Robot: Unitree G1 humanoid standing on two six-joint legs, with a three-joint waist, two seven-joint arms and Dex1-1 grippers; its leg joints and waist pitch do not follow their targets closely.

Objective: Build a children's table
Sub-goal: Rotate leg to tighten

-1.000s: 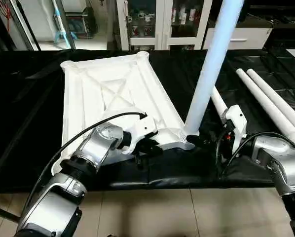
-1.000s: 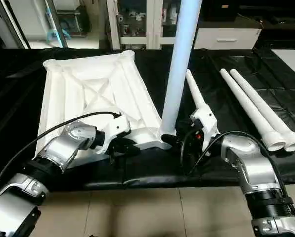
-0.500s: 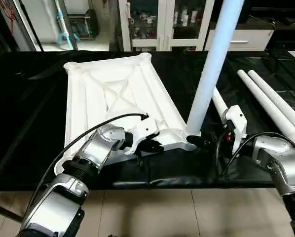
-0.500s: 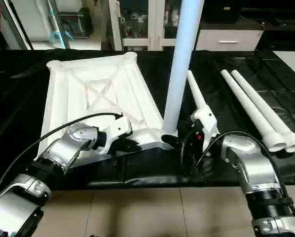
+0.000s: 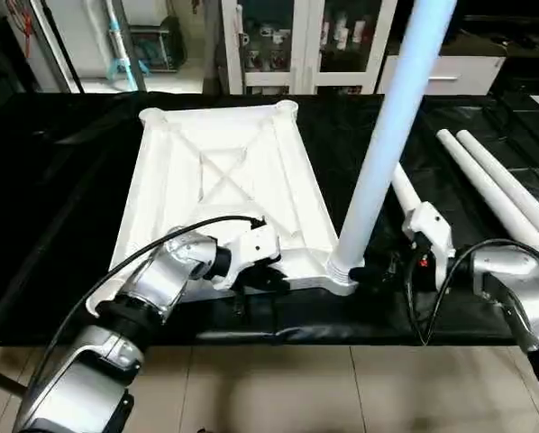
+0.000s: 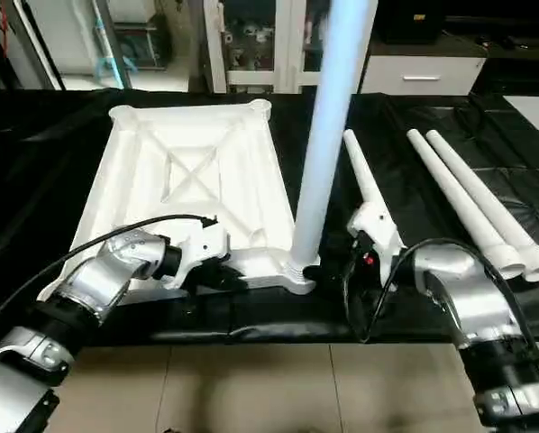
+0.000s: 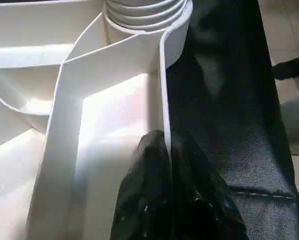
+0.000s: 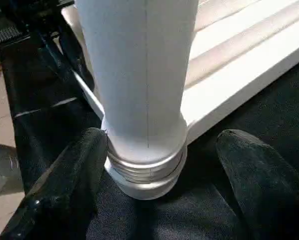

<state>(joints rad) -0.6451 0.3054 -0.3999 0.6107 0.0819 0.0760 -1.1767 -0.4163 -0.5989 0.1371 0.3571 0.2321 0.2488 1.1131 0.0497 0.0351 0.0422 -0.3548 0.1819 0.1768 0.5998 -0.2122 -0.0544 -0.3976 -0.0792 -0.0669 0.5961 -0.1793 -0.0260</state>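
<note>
Fitting: first leg (image 5: 388, 135) stands upright in near corner socket (image 5: 340, 271) of the tabletop (image 5: 224, 189), which lies ribbed side up on the black-draped surface (image 5: 53, 207).
Left pincer (image 7: 167, 150): clenched on the thin near rim of the top, one finger each side of the wall, just beside that socket; acts as the anchor.
Right pincer (image 8: 162, 160): spread wide, a finger either side of the leg's ribbed base; left finger (image 8: 79, 165) looks to be touching the collar, the other (image 8: 254, 170) stands apart. Not gripping anything.
Leg seat: threaded rings at the base show above the socket, so prob. not fully home yet; leg also looks slightly tilted in the head views, tho camera angle may add to that.
Spare legs: one lies just behind the right wrist (image 6: 364, 176), two more (image 6: 472, 198) side by side farther to the right, well apart from the top.
Doing it well: keep the rim pinch firm so the top can't slide or lift; close right pincer square on the collar, low down, then turn/press w/ the leg held plumb.
Watch for: cross-threading if it leans; top creeping toward the surface edge, which is near.
</note>
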